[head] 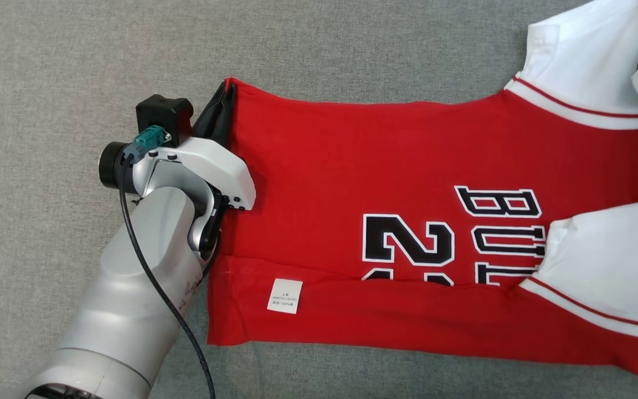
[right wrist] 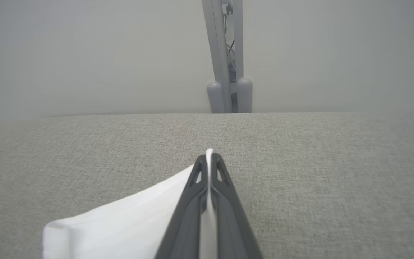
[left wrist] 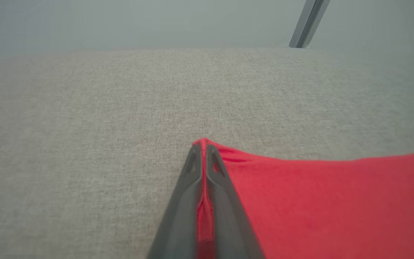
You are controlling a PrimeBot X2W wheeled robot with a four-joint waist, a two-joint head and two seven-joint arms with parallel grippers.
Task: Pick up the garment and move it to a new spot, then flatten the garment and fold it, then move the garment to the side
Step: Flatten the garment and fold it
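Status as I read it from the remote station:

1. Garment [head: 352,183]: a red jersey with white sleeves and black lettering. It lies spread across the grey fabric surface [head: 75,55], running from left of the centre of the head view to its right edge. A strip along its lower edge is turned over, and a white label [head: 284,296] shows at the lower centre.

2. Left gripper [head: 229,88]: it sits at the left centre of the head view, at the upper left corner of the red cloth. In the left wrist view both dark fingers [left wrist: 185,201] are pressed together, with a thin line of red fabric clamped between them up to the tips.

3. Right gripper [right wrist: 209,158]: in the right wrist view its fingers are closed onto a white edge of a sleeve, which stands up between the tips. The rest of that white fabric spreads toward the lower left of that frame.

4. Background: a grey post [right wrist: 225,54] rises behind the surface at the top centre of the right wrist view.
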